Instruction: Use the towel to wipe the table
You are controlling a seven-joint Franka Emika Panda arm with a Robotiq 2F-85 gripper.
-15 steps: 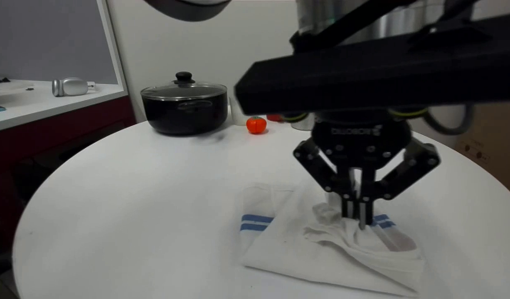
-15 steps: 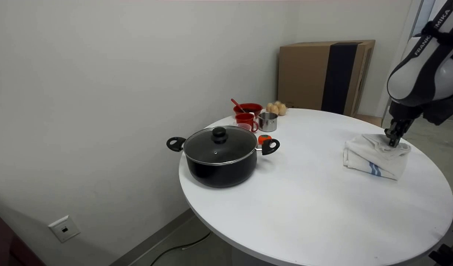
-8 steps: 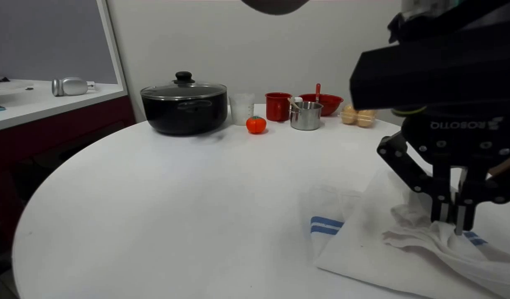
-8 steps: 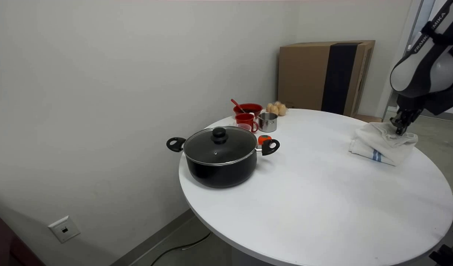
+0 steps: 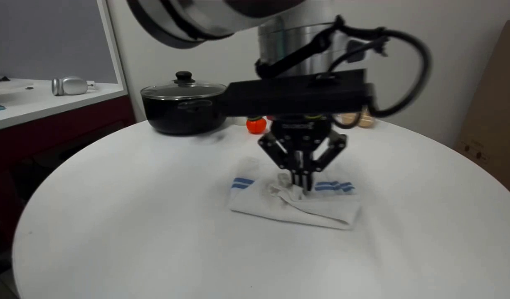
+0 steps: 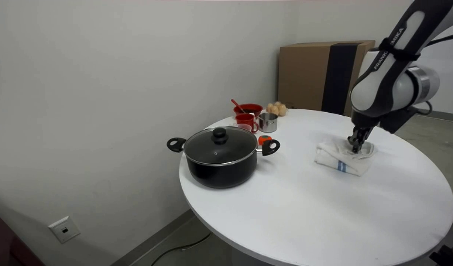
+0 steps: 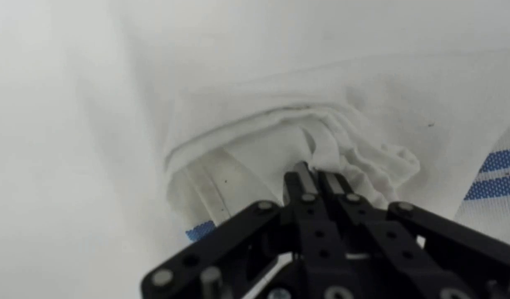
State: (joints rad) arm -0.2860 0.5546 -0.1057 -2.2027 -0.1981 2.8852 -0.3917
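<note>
The white towel with blue stripes lies folded and bunched on the round white table. It shows in both exterior views and fills much of the wrist view. My gripper points down at the towel's middle in both exterior views. In the wrist view the gripper's fingers are close together on a pinched fold of the towel. The very tips are partly hidden in the cloth. The towel's lower layers lie flat on the table.
A black lidded pot stands at the table's edge by the wall. Near it are a tomato, a red mug, a metal cup, a red bowl and eggs. A cardboard box stands behind.
The gripper and towel first moved slightly toward the table's edge, away from the pot. They have since swept back across the table toward the pot side. The grip on the towel is unchanged.
</note>
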